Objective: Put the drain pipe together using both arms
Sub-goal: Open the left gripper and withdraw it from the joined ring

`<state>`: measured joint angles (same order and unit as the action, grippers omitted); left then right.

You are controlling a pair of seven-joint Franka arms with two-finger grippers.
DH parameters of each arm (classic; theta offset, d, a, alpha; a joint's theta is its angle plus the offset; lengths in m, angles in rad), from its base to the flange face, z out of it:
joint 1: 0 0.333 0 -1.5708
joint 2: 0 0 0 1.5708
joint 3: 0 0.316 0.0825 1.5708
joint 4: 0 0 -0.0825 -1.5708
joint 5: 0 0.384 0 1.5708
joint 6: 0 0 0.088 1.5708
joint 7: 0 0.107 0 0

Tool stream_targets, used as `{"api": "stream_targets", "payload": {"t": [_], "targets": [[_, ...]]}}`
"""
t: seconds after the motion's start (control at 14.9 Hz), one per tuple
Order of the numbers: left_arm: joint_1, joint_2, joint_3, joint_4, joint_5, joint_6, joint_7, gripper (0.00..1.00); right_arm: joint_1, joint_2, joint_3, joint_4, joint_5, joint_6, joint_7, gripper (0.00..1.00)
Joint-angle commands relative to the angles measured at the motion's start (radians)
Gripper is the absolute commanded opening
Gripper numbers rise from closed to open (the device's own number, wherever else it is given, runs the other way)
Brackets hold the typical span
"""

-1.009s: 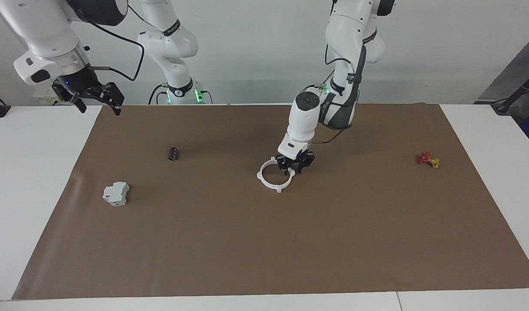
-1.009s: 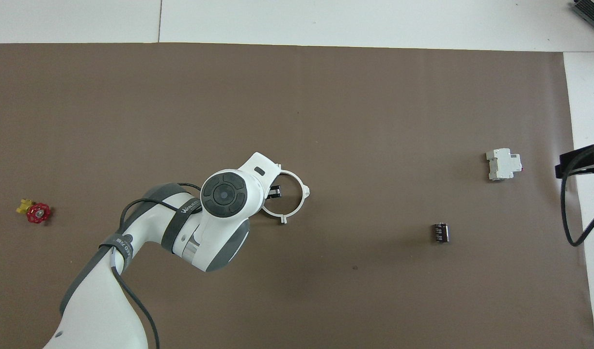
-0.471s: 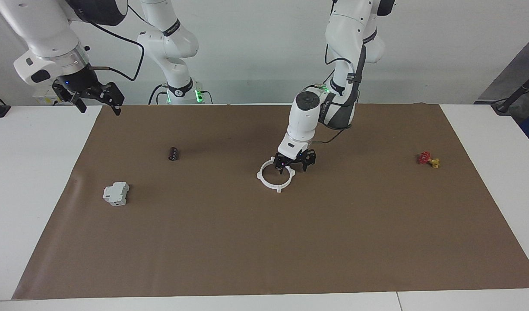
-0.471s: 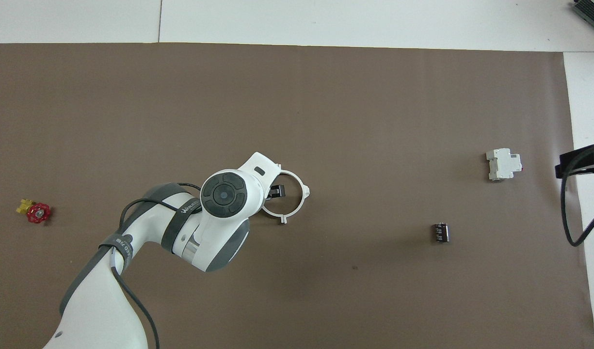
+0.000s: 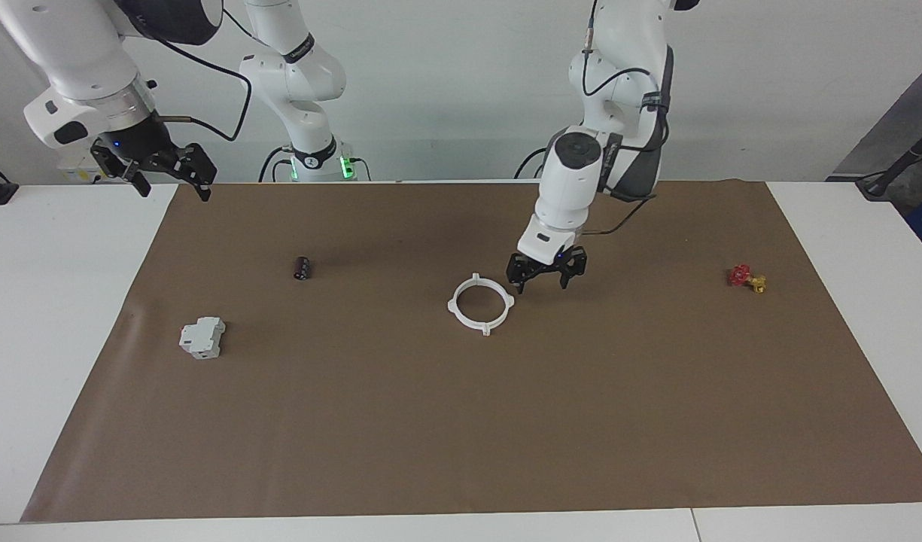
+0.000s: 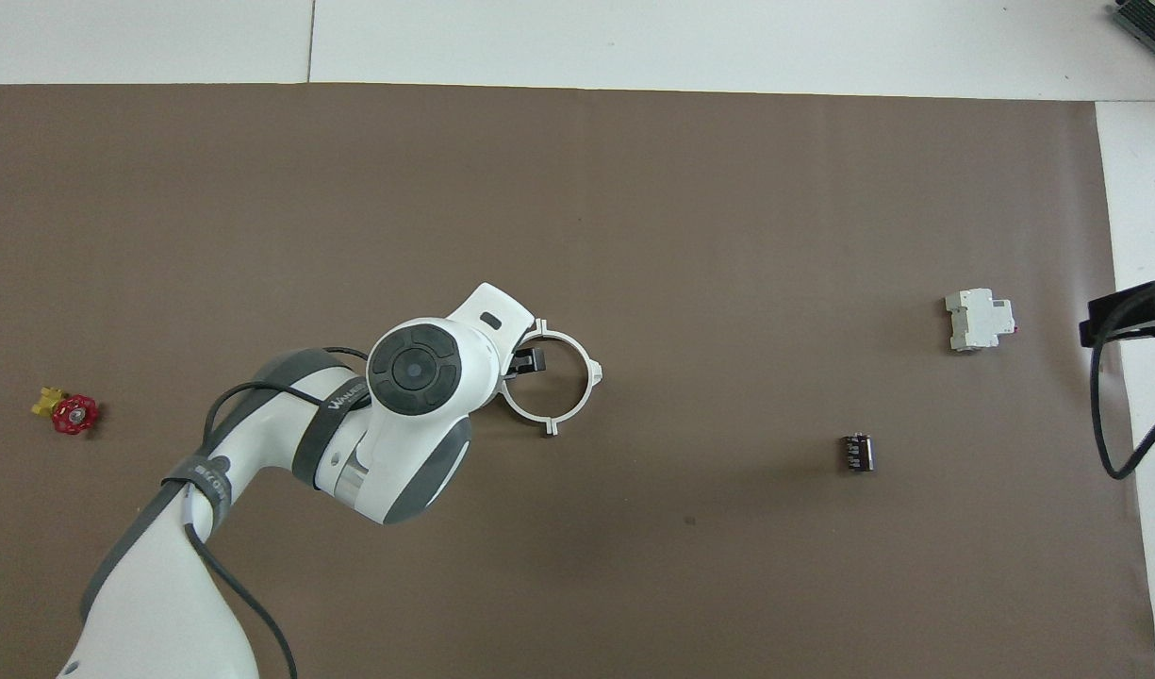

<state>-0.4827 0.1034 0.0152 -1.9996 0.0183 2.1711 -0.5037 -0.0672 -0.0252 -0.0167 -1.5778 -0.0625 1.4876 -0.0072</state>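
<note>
White plastic, the drain pipe (image 5: 481, 305) lies as one closed ring mid-mat. From across, the left gripper (image 5: 546, 280) hangs empty, fingers spread, clear of the ring toward the left arm's end — overhead it seems to overlap the rim. The right gripper (image 5: 169, 175), released, waits above the mat's short edge.

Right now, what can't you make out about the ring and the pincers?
- Drain pipe: seams between its halves too small, both views.
- Left pincer: overhead, its own wrist hides most of it.
- Right pincer: overhead, cut off by the edge; only a black part shows.
</note>
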Motion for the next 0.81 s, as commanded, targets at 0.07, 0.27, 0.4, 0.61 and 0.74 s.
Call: {"api": "stream_targets", "payload": {"t": [0.07,0.27,0.4,0.61,0.74], "targets": [[0.146,-0.082,-0.006,0.025,0.014,-0.128,0.199,1.00,-0.005,-0.016,0.001,-0.022,0.012,0.020,0.001,1.00],[0.292,-0.143,-0.004,0.021,0.014,-0.174,0.440,1.00,-0.005,-0.015,0.001,-0.022,0.012,0.020,0.001,1.00],[0.410,-0.169,-0.006,0.015,0.014,-0.198,0.619,1.00,-0.005,-0.016,0.001,-0.022,0.012,0.020,0.001,1.00],[0.507,-0.182,-0.006,0.021,0.014,-0.205,0.764,1.00,-0.005,-0.015,0.001,-0.022,0.012,0.020,0.001,1.00],[0.507,-0.186,-0.006,0.027,0.014,-0.208,0.761,1.00,-0.005,-0.015,0.001,-0.022,0.012,0.020,0.001,1.00]]}}
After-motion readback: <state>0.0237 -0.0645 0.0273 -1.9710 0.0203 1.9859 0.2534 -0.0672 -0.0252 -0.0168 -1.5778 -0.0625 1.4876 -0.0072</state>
